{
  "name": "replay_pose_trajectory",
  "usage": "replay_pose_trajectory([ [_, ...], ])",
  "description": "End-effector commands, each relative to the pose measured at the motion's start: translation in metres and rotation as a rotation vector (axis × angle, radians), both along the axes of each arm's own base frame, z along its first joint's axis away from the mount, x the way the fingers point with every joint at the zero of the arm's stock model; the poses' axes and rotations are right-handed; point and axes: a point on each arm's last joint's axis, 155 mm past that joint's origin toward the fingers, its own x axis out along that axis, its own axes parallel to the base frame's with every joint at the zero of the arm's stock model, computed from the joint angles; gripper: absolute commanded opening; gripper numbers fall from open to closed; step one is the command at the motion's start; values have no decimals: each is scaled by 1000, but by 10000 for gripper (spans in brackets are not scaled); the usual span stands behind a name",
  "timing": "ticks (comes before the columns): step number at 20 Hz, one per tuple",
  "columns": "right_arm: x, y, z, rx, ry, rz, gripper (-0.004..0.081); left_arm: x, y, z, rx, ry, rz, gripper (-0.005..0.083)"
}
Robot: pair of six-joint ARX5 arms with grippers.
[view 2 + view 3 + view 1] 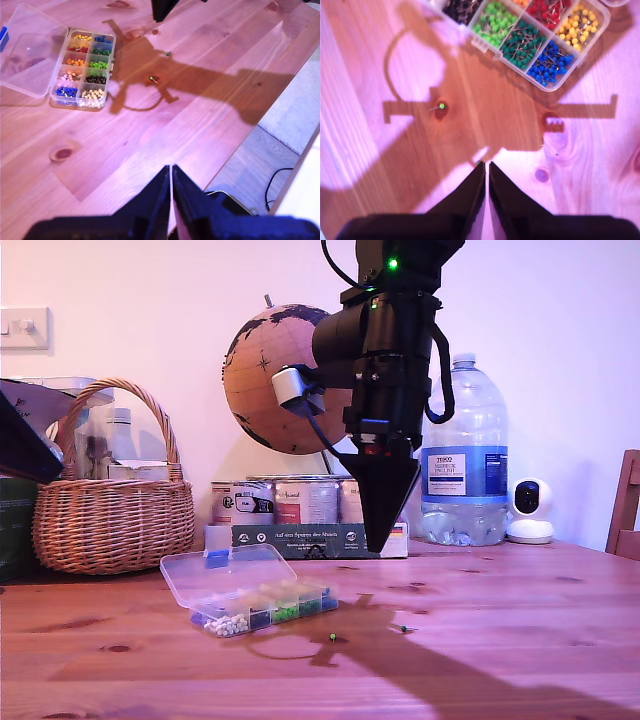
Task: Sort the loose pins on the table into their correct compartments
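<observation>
Two loose pins lie on the table [480,640] in the exterior view, listed left to right. At that view's left stands a wicker basket [112,510]. Next is the clear organiser box [250,592], lid open, its compartments [520,30] holding sorted pins. Just to its right lies a light green pin [331,637], then a dark green pin [403,628] near it. My second gripper [486,167] hangs above the table, jaws closed and empty. My first gripper [171,172] is likewise closed on nothing
</observation>
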Motion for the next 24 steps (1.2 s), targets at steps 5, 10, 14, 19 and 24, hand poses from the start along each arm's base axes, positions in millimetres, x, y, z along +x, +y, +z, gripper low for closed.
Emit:
replay_pose_trajectory([
  [5, 12, -17, 67, 130, -98, -116, -13, -1, 0, -3, 0, 1, -3, -23],
  [10, 3, -22, 88, 210, -123, -160, -13, -1, 0, -3, 0, 1, -3, -23],
  [14, -14, -27, 83, 258, -127, -183, -13, -1, 0, -3, 0, 2, -3, -23],
  [19, -37, -45, 60, 227, -232, -88, -13, -1, 0, -3, 0, 2, -3, -23],
  [24, -58, -57, 30, 63, -286, 267, 43, -1, 0, -3, 0, 3, -3, -23],
])
